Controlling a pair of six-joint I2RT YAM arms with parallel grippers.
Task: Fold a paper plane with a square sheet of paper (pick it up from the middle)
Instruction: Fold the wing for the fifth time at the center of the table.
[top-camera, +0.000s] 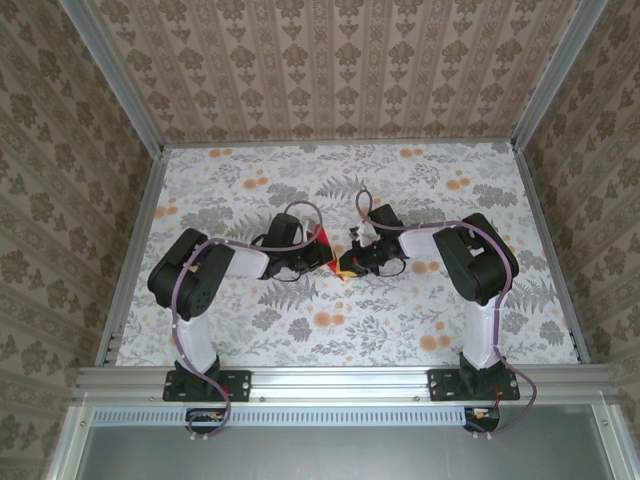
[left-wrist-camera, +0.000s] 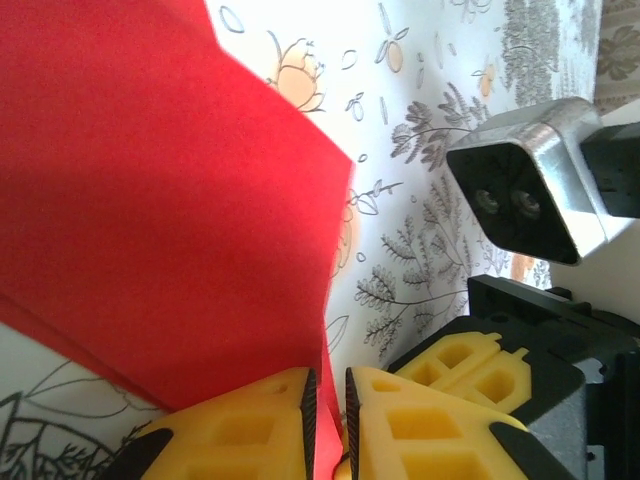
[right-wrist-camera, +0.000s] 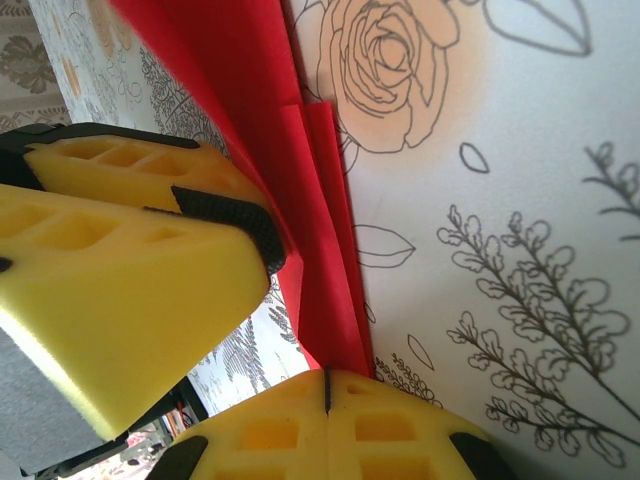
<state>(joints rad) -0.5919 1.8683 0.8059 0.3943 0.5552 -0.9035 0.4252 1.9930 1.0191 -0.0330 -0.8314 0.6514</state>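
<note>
1 red paper sheet, 2 pincers, L pincer closing on it & R pincer clamped on it

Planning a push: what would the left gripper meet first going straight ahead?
The red sheet that the left gripper is closing on, spread ahead of its fingertips; behind it probably the table, depth unclear.

1 red sq. sheet, 2 arms, 2 claws
</note>
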